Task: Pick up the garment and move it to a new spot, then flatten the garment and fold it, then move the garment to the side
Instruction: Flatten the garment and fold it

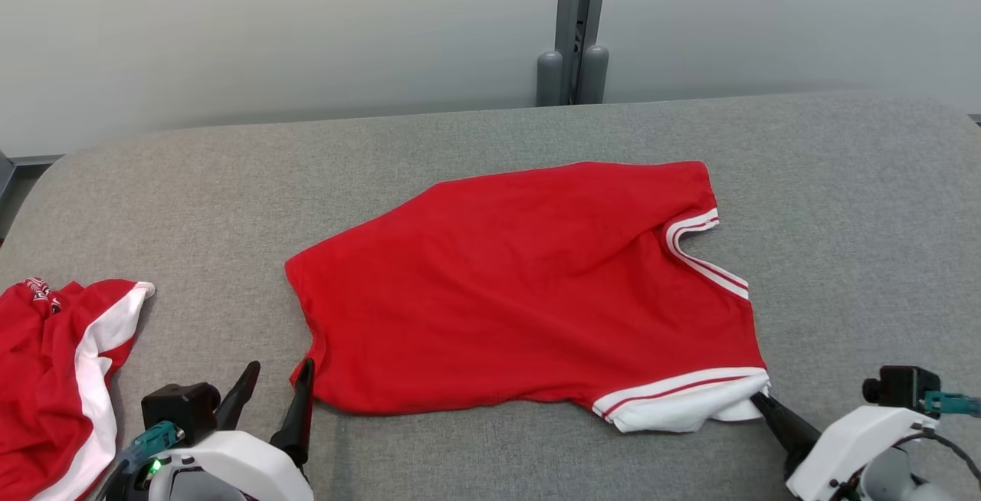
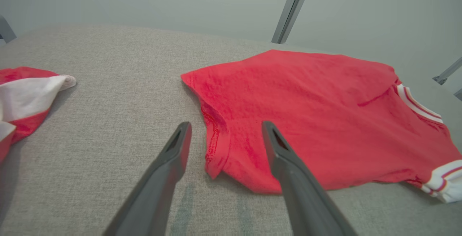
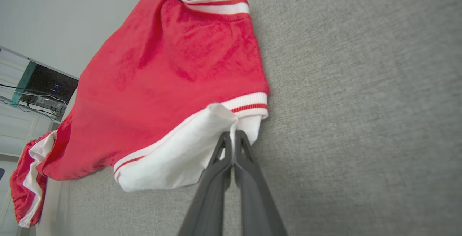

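Note:
The garment [image 1: 529, 286] is a red shirt with white, red-striped trim, lying spread in the middle of the grey table [image 1: 460, 141]. My right gripper [image 1: 760, 400] is shut on the white edge of the garment's near right corner; in the right wrist view the right gripper [image 3: 234, 135] pinches that white fabric [image 3: 187, 153] between closed fingers. My left gripper [image 1: 277, 377] stands open at the garment's near left corner. In the left wrist view the left gripper [image 2: 225, 127] straddles the hem of the garment [image 2: 325, 120], one finger over the cloth and one over bare table.
A second red and white garment [image 1: 54, 378] lies crumpled at the table's near left edge, also seen as the second garment [image 2: 21, 95] in the left wrist view. A grey post [image 1: 573, 34] stands behind the table against a pale wall.

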Robot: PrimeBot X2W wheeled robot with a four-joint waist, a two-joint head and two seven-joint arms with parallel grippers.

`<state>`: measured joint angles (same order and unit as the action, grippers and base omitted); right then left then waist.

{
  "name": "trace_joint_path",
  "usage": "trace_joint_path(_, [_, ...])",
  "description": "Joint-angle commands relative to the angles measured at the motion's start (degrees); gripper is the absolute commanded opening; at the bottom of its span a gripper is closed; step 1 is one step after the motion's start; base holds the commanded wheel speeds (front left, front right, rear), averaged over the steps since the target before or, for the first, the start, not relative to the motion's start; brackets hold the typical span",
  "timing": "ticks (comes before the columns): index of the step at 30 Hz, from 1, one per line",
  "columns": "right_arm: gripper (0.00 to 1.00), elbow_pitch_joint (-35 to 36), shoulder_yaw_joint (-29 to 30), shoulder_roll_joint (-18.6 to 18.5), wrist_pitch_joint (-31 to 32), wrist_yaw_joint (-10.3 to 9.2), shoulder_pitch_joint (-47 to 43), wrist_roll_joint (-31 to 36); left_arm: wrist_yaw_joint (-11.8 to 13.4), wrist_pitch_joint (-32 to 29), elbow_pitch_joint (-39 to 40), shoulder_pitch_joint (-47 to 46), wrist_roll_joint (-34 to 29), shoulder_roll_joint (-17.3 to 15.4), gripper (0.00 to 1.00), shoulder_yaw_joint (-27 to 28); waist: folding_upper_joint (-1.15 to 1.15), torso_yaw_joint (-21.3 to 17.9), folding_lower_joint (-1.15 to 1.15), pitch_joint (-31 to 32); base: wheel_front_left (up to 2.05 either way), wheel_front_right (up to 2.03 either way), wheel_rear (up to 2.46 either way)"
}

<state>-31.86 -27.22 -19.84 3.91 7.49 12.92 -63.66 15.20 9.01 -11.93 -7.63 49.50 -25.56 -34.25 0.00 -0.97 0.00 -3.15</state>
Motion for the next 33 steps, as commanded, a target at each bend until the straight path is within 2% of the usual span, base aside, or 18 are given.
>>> trace_joint_path(1, [1.0,0.97,1.72,-1.01,1.11,0.01,-1.23,0.66,0.3,0.1,-0.11,0.3,0.24,-0.28,1.0,0.0,0.0,-0.08,0.0,0.17,0.0,0.0,0.0])
trace_joint_path(6, [1.0,2.86,6.87,-1.41,3.77,0.01,-4.51,2.89,0.06,0.33,-0.52,0.92,0.52,-0.36,1.0,-0.09,0.0,0.1,0.0,0.53,0.0,0.0,0.0])
trace_joint_path(12, [1.0,5.76,15.08,-0.96,2.33,0.02,-7.21,6.4,0.05,0.64,-0.82,1.32,0.86,-0.65,1.0,0.3,0.0,0.34,0.0,0.78,0.0,0.0,0.0])
trace_joint_path(16, [1.0,8.46,22.53,1.52,-1.61,0.02,-7.98,10.96,0.45,1.03,-0.84,1.75,1.16,-1.2,1.0,0.97,0.0,0.28,0.0,1.01,0.0,0.0,0.0])
trace_joint_path(18, [1.0,10.45,26.26,4.85,-4.3,0.02,-8.28,15.66,0.74,1.25,-0.86,2.2,1.51,-1.96,1.0,1.7,0.0,0.26,0.0,0.93,0.0,0.0,0.0])
trace_joint_path(24, [1.0,12.65,29.43,11.11,-6.71,0.02,-8.54,24.03,0.13,0.11,-2.19,2.21,1.71,-2.1,1.0,0.95,0.0,0.55,0.0,0.25,0.0,0.0,0.0])
trace_joint_path(27, [1.0,12.86,29.9,12.59,-6.97,0.02,-8.07,27.9,-0.47,-1.26,-3.46,1.31,1.32,-1.76,1.0,-0.29,0.0,0.48,0.0,-0.15,0.0,0.0,0.0])
trace_joint_path(33, [1.0,13.95,31.07,14.34,-6.24,0.01,-7.24,30.91,-1.98,-4.08,-5.89,-1.02,-0.85,-2.36,1.0,-3.51,0.0,0.1,0.0,-0.68,0.0,0.0,0.0])
